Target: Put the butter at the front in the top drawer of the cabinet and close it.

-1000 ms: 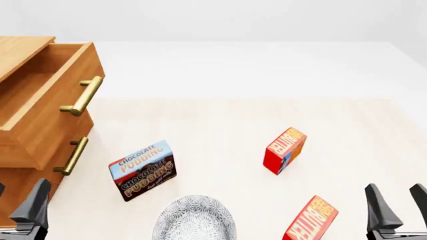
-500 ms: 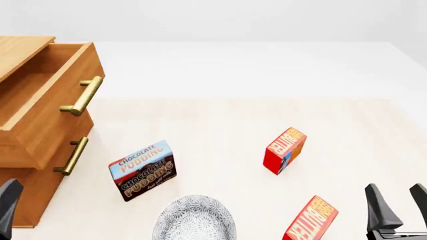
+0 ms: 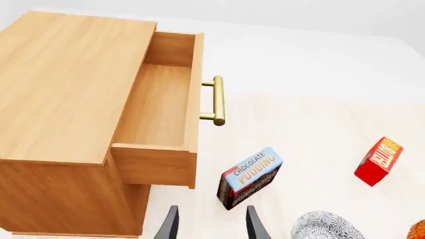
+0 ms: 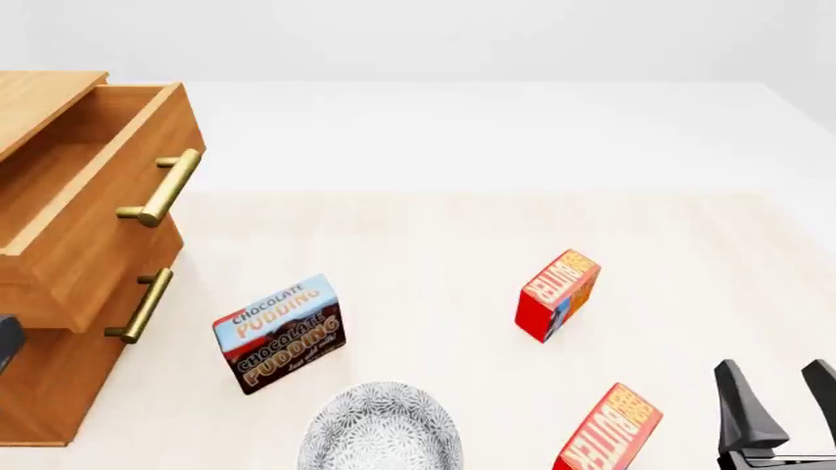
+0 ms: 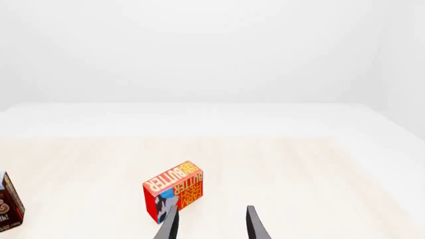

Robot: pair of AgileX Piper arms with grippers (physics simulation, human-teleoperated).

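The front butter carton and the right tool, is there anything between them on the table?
No. In the front view, only bare table separates the front butter from the right tool, which is open.

1. Right gripper [image 4: 784, 416]: two dark grey, near-black fingers [image 4: 738, 406], flat and blade-like, tapering to pointed tips, matte finish.
2. Same gripper, right wrist view [image 5: 211, 223]: two slim dark fingers [image 5: 170, 224], lighter grey along the inner edges.
3. Left gripper [image 3: 211, 223]: matching pair of slim dark fingers [image 3: 253, 221], pale highlight on one edge.
4. Dark sliver of left arm [image 4: 7, 343] at the front view's edge; shape unclear.
5. No cables, screws or markings discernible.
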